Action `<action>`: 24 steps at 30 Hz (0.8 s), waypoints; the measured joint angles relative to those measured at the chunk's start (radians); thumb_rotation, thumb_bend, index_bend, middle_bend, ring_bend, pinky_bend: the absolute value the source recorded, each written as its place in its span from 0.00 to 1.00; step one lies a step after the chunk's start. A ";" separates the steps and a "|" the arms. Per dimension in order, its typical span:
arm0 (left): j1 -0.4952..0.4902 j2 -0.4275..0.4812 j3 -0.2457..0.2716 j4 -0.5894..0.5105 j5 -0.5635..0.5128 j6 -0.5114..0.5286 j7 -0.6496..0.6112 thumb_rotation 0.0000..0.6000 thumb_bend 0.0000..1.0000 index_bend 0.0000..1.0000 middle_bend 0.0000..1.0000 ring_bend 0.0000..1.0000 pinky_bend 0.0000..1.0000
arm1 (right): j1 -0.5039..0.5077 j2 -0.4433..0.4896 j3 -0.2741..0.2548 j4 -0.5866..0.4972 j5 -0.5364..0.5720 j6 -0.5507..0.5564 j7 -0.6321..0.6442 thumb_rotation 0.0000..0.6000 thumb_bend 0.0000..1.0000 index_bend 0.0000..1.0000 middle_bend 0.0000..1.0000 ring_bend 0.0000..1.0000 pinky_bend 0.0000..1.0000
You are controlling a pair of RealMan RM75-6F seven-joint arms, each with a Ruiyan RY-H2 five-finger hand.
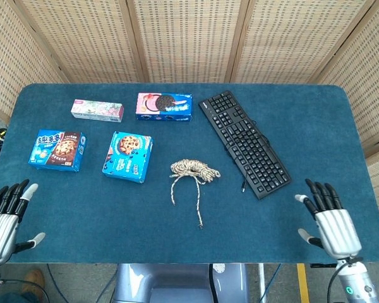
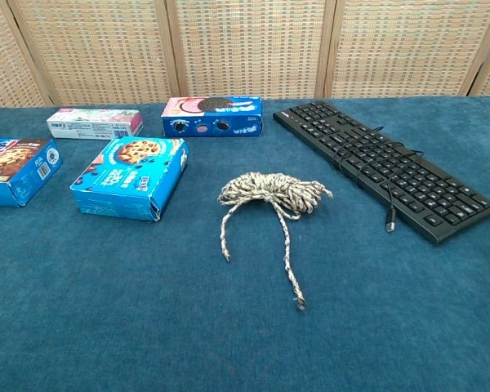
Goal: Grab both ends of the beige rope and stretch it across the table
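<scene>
The beige rope (image 1: 191,171) (image 2: 271,193) lies in a loose coil near the middle of the blue table. Two free ends trail toward the front edge, a short one on the left and a longer one (image 2: 293,280) on the right. My left hand (image 1: 4,218) hovers at the front left corner, fingers spread, holding nothing. My right hand (image 1: 328,221) is over the front right part of the table, fingers apart and empty, far from the rope. Neither hand shows in the chest view.
A black keyboard (image 1: 244,142) (image 2: 384,168) lies diagonally right of the rope, its cable end near the coil. Two blue cookie boxes (image 1: 127,156) (image 1: 57,150) sit left of the rope. A pink box (image 1: 97,109) and an Oreo box (image 1: 164,106) lie at the back.
</scene>
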 measured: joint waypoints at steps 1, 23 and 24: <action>-0.001 -0.001 -0.001 0.000 -0.003 -0.002 0.003 1.00 0.00 0.00 0.00 0.00 0.00 | 0.025 0.001 0.003 0.000 -0.008 -0.033 0.002 1.00 0.02 0.34 0.00 0.00 0.00; -0.042 -0.041 -0.012 -0.005 -0.089 -0.080 0.098 1.00 0.00 0.00 0.00 0.00 0.00 | 0.479 -0.270 0.105 0.047 0.282 -0.594 -0.212 1.00 0.25 0.43 0.03 0.00 0.00; -0.042 -0.042 -0.011 -0.005 -0.088 -0.080 0.098 1.00 0.00 0.00 0.00 0.00 0.00 | 0.484 -0.285 0.102 0.057 0.293 -0.596 -0.225 1.00 0.25 0.43 0.03 0.00 0.00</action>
